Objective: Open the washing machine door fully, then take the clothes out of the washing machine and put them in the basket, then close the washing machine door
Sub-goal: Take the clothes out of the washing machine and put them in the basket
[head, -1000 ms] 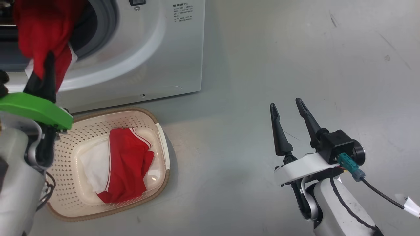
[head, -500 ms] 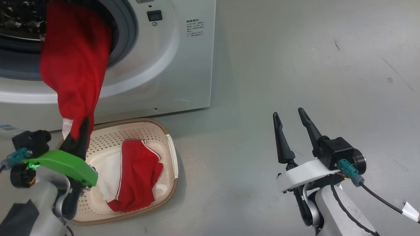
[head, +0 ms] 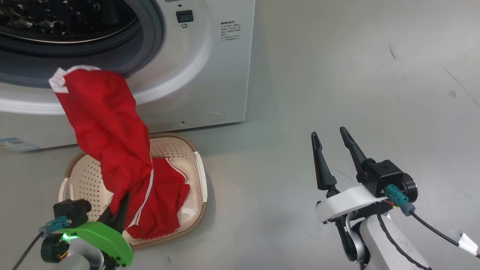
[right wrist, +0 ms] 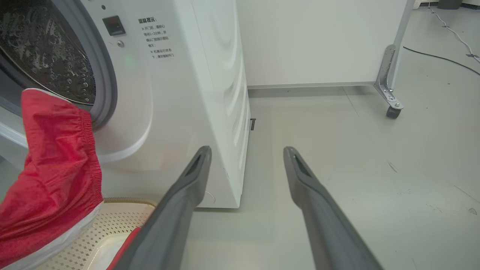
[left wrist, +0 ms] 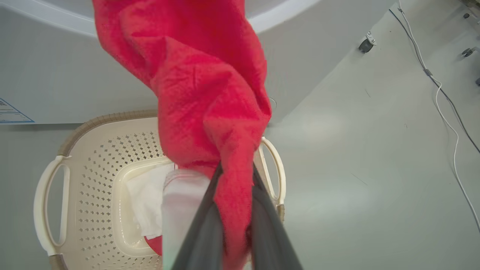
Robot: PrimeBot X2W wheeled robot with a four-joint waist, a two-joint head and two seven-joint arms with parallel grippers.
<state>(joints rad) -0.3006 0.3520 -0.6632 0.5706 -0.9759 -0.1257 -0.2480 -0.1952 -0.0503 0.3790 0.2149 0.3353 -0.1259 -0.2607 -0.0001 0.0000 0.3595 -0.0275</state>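
While pinched, clothes (head: 108, 135) within left gripper (head: 123, 198)

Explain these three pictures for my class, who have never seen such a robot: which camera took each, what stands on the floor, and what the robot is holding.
This is a wheeled robot with two arms, each ending in two long dark fingers. The head view looks down from a camera on its head. The two wrist views come from cameras on its wrists, each looking along that arm's fingers. On the grey floor stands a white washing machine with its steel drum open to view. In front of it is a cream basket already holding red-and-white clothes. The left fingers are shut on a red garment, over the basket. The right fingers are open and hold nothing.
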